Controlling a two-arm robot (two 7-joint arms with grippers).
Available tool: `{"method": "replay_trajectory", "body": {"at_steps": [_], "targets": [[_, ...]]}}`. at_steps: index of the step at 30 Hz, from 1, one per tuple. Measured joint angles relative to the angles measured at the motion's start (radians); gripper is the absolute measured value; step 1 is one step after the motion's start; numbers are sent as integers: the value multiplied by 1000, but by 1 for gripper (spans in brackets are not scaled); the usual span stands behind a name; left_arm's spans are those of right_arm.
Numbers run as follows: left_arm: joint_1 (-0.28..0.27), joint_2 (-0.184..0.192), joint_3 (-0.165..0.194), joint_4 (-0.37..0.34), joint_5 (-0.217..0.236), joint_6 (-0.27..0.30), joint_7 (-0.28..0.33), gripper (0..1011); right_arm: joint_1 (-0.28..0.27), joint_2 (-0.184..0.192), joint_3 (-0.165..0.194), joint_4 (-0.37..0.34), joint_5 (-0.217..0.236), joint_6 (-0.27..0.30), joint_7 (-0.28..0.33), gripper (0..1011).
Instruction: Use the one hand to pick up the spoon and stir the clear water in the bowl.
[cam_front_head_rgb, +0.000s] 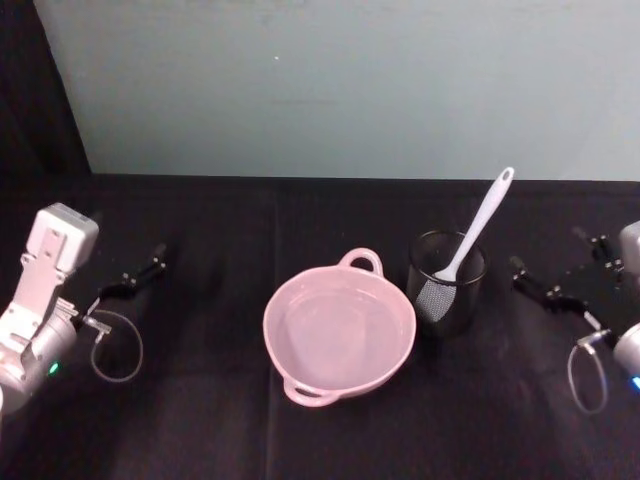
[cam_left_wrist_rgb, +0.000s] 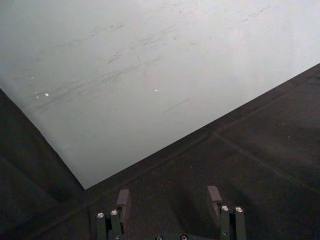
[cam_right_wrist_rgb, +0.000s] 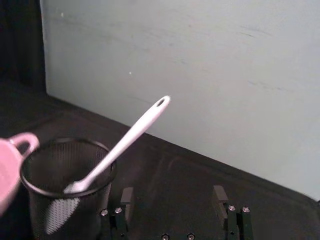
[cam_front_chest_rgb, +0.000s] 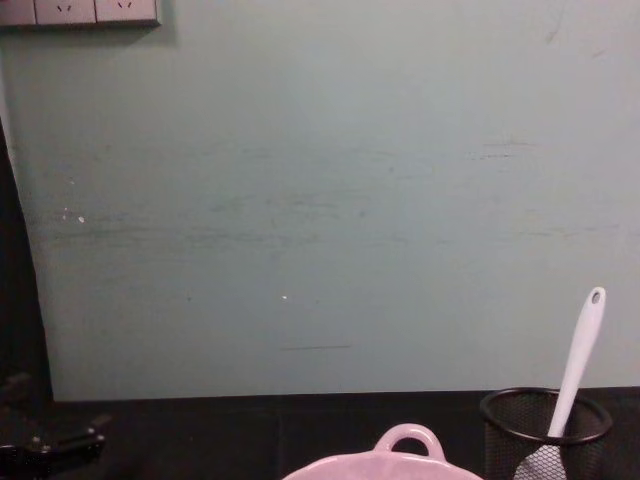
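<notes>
1. Bowl (cam_front_head_rgb: 290, 310): stands at the centre of the black table (cam_front_head_rgb: 200, 420), nearest the robot. One loop handle faces the robot and the other faces away. Whether it holds water cannot be told.

2. Left gripper (cam_left_wrist_rgb: 169, 192): sits low over the table at the left side, level with the bowl and well apart from it. The jaws stand wide, with bare cloth between them.

3. Right gripper (cam_right_wrist_rgb: 173, 192): sits low over the table at the right side, beyond the cup (cam_front_head_rgb: 465, 300) as seen from the bowl. The jaws stand wide, also with bare cloth between them. The right wrist view shows the cup to the left of the fingers and clear of them.

4. Cup: black wire mesh, upright, just beside the bowl's far right rim. Contact between the two cannot be told.

5. Spoon (cam_front_head_rgb: 481, 225): stands in the cup, blade down against the mesh. The handle leans on the cup's rim and rises up and away to the right. The end with the oval hole is uppermost.

6. Wall (cam_front_head_rgb: 350, 90): pale green, behind the table. The chest view shows sockets (cam_front_chest_rgb: 80, 10) at its upper left.
</notes>
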Motion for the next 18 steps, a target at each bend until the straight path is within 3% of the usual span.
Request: {"method": "replay_trajectory", "body": {"at_steps": [5, 8, 14, 18], "targets": [[0, 0, 0, 0, 0, 0, 0, 1005, -30, 8, 79, -54, 161, 78, 89, 1003], [0, 0, 0, 0, 0, 0, 0, 1005, -30, 2, 106, -59, 227, 117, 130, 1003], [0, 0, 0, 0, 0, 0, 0, 1005, -3, -42, 151, -28, 375, 211, 227, 1003], [0, 0, 0, 0, 0, 0, 0, 1005, 31, -92, 175, 22, 476, 263, 286, 1003]]}}
